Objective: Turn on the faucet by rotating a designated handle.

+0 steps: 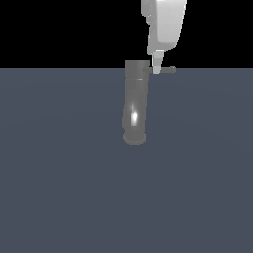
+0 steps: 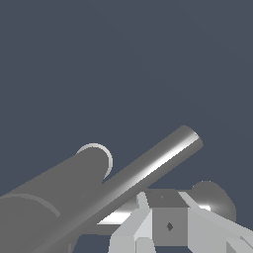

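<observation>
Standing upright on a flat slate-blue floor, the grey faucet rises from a wider round foot, its glossy tube bending slightly partway up and catching a bright highlight low on its side. From the top of the tube a thin grey handle juts out sideways toward the exterior view's right, level with the line where the floor meets the black background.

The white gripper comes straight down from above, its bulky body filling the upper edge of the exterior view just beyond the faucet's top. Its slim fingertip sits right at the handle, crossing it close to where the rod leaves the tube; the free end of the rod sticks out past the finger on the far side from the faucet. The tube itself stands just beside the finger, nearly touching.

From the wrist view, the handle runs as a long shiny rod directly ahead of the gripper, with the faucet lying thick and dark alongside it. Pale finger parts frame a grey block low in that view, pressed in near the rod. Whether the jaws are clenched on the handle or merely set against it cannot be told from either view.
</observation>
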You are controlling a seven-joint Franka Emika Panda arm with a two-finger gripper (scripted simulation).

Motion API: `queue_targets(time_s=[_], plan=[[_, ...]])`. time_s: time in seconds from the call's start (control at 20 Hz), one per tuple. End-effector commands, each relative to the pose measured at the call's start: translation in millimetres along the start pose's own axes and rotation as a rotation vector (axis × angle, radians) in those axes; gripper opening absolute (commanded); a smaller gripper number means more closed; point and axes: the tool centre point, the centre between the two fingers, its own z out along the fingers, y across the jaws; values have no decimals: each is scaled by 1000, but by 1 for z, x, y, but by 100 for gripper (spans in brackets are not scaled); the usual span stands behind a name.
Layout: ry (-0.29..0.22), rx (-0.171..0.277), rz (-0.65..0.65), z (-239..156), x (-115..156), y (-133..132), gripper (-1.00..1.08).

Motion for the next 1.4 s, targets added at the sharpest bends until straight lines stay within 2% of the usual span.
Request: queue_targets(time_s=[0.0, 1.35], plan=[[2, 4, 12, 0, 11, -6, -100], [2, 4, 29, 0, 63, -50, -100]])
